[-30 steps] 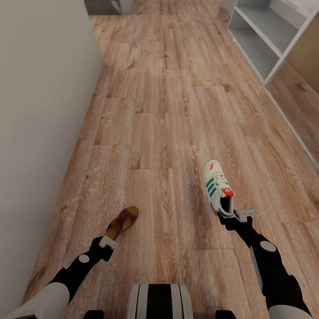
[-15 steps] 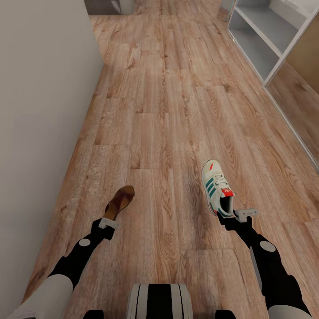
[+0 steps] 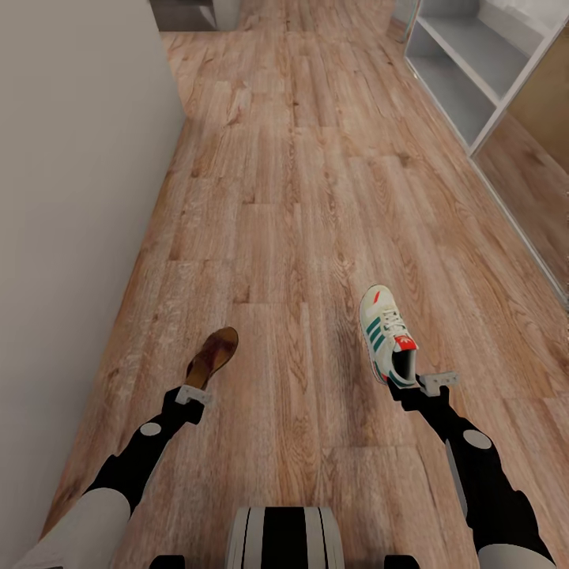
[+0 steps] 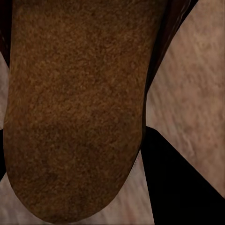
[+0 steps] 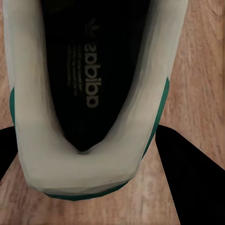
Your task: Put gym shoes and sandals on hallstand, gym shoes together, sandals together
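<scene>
A dark-brown sandal [image 3: 212, 355] hangs over the corridor floor [image 3: 300, 205] at lower left, its heel end held in my left gripper [image 3: 192, 395], which is shut on it. The left wrist view has the sandal's brown footbed [image 4: 77, 108] close up between the dark fingers [image 4: 187, 187]. An off-white gym shoe [image 3: 387, 333] with green stripes and a red tab is held by its heel in my right gripper [image 3: 419, 386], shut on it. Its dark insole and white heel collar [image 5: 82, 168] show in the right wrist view. The pale-grey hallstand [image 3: 474, 75] stands at the far right.
A plain grey wall [image 3: 71, 197] runs along the left side of the corridor. Open plank floor stretches ahead between the wall and the hallstand. A brown panel [image 3: 545, 103] stands beside the hallstand on the right.
My left arm has carried the sandal forward, away from my body. The right arm and gym shoe have stayed put. The view has shifted slightly forward.
</scene>
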